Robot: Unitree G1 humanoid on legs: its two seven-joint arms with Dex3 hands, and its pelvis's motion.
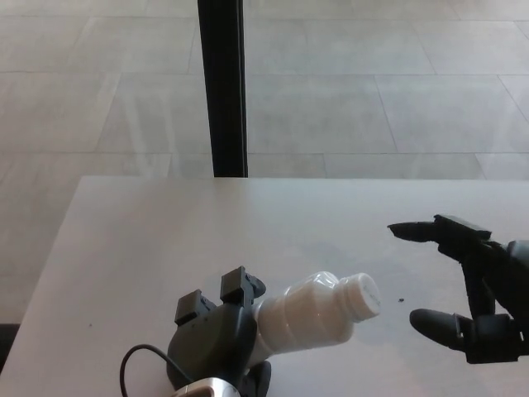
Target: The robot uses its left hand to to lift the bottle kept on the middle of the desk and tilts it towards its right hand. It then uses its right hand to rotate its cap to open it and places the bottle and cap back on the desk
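Left robot hand (216, 335) was clamped on the bottle (314, 313), holding it above the tabletop (149, 248), tilted so the cap (362, 295) faced right. Right robot hand (471, 285) hung near the cap, fingers apart, not touching; cap not yet off.

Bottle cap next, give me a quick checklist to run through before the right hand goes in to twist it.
1. Bottle held: ok. The left hand is closed around the base of the white bottle.
2. Bottle tilted toward the right hand: ok. It leans with its cap end pointing to the robot's right.
3. Cap on the bottle: ok. The white cap sits on the neck.
4. Right hand ready to grasp: ok. The right hand is open, fingers apart, holding nothing.
5. Right hand on the cap: not ok. A clear gap of desk shows between its fingertips and the cap.
6. Cap tightness: cannot tell.
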